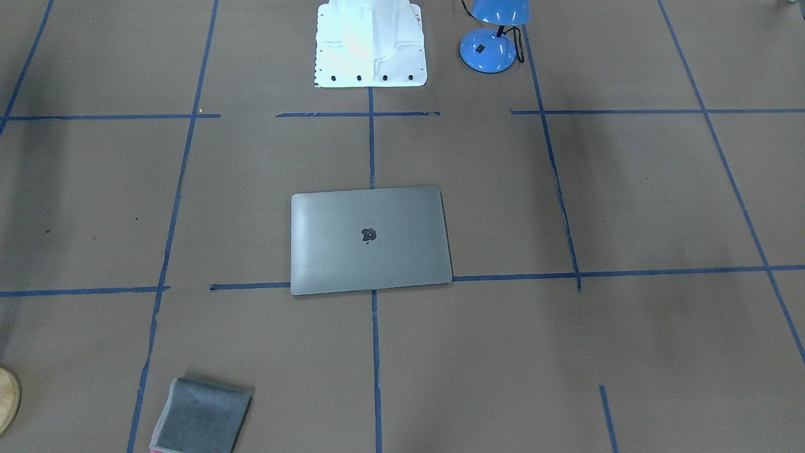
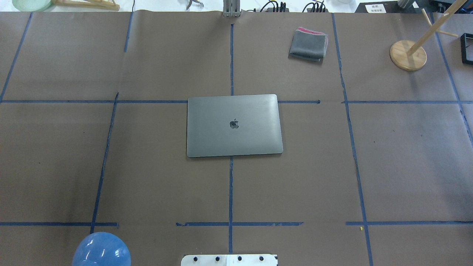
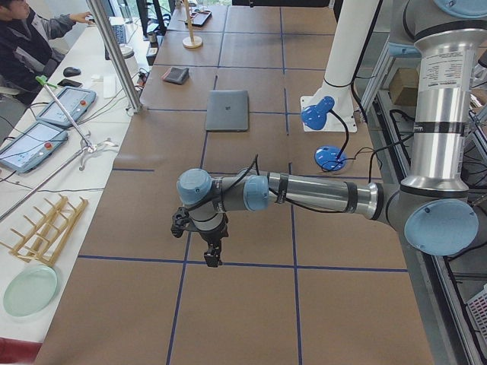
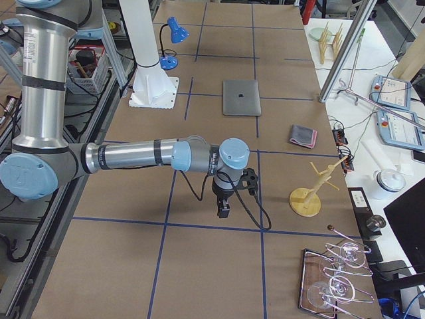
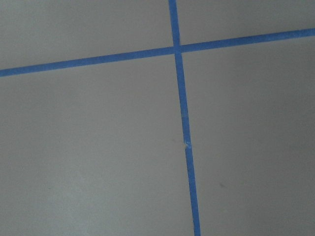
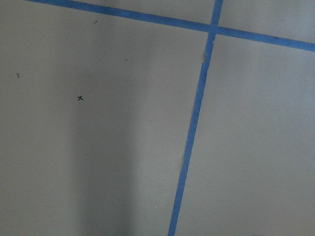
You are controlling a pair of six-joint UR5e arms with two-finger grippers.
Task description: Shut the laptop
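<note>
The laptop (image 1: 371, 239) lies flat in the middle of the table with its grey lid down and the apple logo facing up; it also shows in the overhead view (image 2: 234, 125) and both side views (image 3: 227, 110) (image 4: 240, 98). My left gripper (image 3: 211, 258) points down over bare table, far from the laptop, toward the table's left end. My right gripper (image 4: 224, 212) points down over bare table toward the right end. Both show only in the side views, so I cannot tell whether they are open or shut. The wrist views show only brown paper and blue tape.
A folded grey cloth (image 2: 308, 45) lies at the far side right of centre. A blue desk lamp (image 1: 494, 38) stands near the robot base (image 1: 371, 44). A wooden stand (image 2: 408, 55) is at the far right.
</note>
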